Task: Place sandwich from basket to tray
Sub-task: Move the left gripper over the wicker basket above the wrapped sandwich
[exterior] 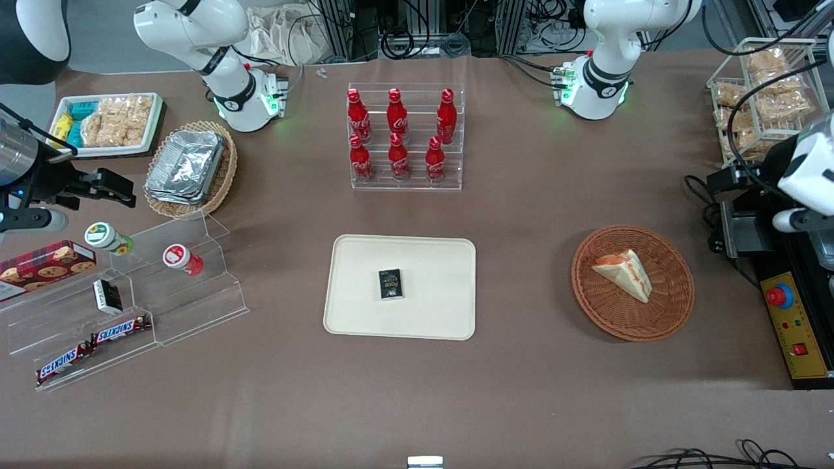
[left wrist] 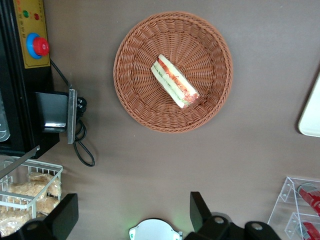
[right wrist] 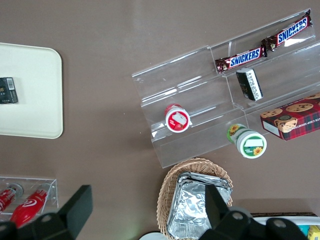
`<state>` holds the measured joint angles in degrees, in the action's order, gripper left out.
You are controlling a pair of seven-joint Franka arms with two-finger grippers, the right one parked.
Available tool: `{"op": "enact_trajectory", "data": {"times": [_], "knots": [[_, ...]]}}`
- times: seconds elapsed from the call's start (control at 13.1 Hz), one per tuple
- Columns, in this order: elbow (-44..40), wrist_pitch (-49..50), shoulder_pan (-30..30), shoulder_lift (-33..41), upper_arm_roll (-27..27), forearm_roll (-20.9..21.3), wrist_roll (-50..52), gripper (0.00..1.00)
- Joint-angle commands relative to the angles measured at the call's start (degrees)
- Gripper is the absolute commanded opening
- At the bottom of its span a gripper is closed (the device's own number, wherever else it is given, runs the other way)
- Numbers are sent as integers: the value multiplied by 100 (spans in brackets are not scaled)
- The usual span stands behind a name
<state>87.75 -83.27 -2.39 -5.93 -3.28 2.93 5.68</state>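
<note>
- Reddish-brown wicker marks the basket (exterior: 632, 283) in the front view; it sits on the brown table (exterior: 521, 391) toward the working arm's end, and the sandwich (exterior: 624, 273) lies inside it with its white bread face up.
- Cream-beige, the tray (exterior: 401, 286) lies flat near the table's middle, well apart from the basket, with a small dark packet (exterior: 390, 284) on it.
- Farther from the front camera than the tray stands a clear rack of red cola bottles (exterior: 399, 137).
- From the front, the working arm shows only at the frame's edge, above a black control box with a red button (exterior: 779, 296); its gripper is visible there too.
- Through the left wrist view, the gripper (left wrist: 132, 212) hangs high over the bare table just beside the basket (left wrist: 130, 95), its two black fingers (left wrist: 199, 210) spread wide apart and holding nothing.
- That same view shows the sandwich (left wrist: 175, 81) resting on edge in the basket, orange-red and green filling layers facing the camera, untouched.
- A corner of the tray (left wrist: 311, 115) shows, apart from the basket.
- Seen from the right wrist view, the tray (right wrist: 30, 90) carries the dark packet (right wrist: 7, 90), and a clear stepped stand holds Snickers bars (right wrist: 262, 42).
</note>
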Motion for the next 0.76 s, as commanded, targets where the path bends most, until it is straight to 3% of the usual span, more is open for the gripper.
{"op": "enact_trajectory", "data": {"times": [0.0,0.23,0.69], "knots": [[722,-660,-34,82,-24,84,-6,100],[1989,-1822,-34,417,-24,58,100,100],[2790,-3008,-25,75,-33,-30,951,100]]}}
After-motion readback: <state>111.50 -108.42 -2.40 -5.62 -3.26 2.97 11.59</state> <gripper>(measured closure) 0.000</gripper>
